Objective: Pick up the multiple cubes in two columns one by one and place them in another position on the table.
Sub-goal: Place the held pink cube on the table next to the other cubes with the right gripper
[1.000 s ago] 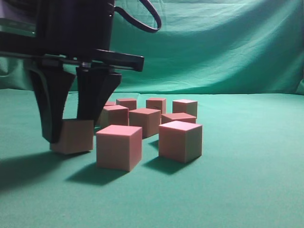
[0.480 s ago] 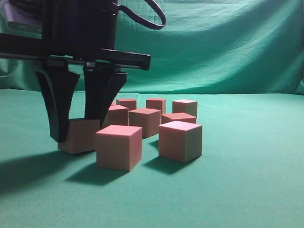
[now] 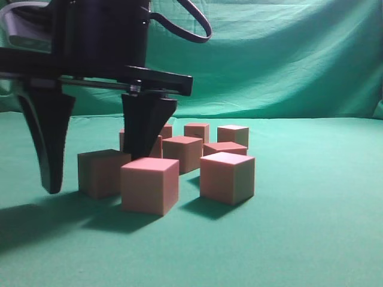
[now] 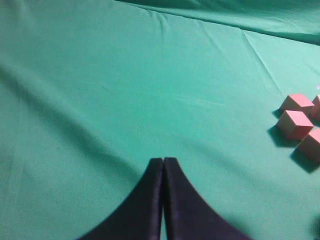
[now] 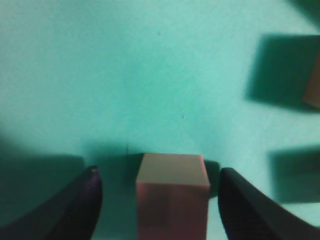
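Cube [image 3: 100,173] rests free on tabletop [image 3: 311,227], lower left — right hand [image 3: 99,164] spread wide, releasing; left hand [image 4: 163,167] closed, idle.

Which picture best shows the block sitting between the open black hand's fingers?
The right wrist view: the block fills the gap, clear of both fingers. The exterior view shows it shaded and partly hidden by a nearer cube. The left wrist view misses it.

Exterior low, tabletop-level – wrists downward, close
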Motion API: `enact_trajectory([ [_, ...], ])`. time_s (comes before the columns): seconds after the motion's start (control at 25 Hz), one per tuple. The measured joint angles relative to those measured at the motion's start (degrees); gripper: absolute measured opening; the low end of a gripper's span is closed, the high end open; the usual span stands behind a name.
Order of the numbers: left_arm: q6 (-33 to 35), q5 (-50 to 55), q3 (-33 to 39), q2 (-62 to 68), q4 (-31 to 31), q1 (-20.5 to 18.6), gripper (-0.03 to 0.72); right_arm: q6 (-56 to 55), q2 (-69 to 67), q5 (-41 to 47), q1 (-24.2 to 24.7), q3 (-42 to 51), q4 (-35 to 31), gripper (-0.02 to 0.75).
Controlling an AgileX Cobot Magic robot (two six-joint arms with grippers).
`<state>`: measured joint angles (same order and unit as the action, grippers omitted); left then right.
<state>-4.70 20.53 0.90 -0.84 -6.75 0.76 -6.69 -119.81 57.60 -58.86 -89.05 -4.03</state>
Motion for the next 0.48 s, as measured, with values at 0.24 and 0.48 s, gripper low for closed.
enact_trajectory([
  [0.24, 0.00, 0.00, 0.00, 0.00, 0.00, 0.00, 0.000, 0.00, 0.00, -0.57, 0.00, 0.00, -0.85, 0.454],
  [0.48, 0.00, 0.00, 0.00, 0.00, 0.00, 0.00, 0.000, 0.00, 0.00, -0.89, 0.00, 0.00, -2.58, 0.454],
])
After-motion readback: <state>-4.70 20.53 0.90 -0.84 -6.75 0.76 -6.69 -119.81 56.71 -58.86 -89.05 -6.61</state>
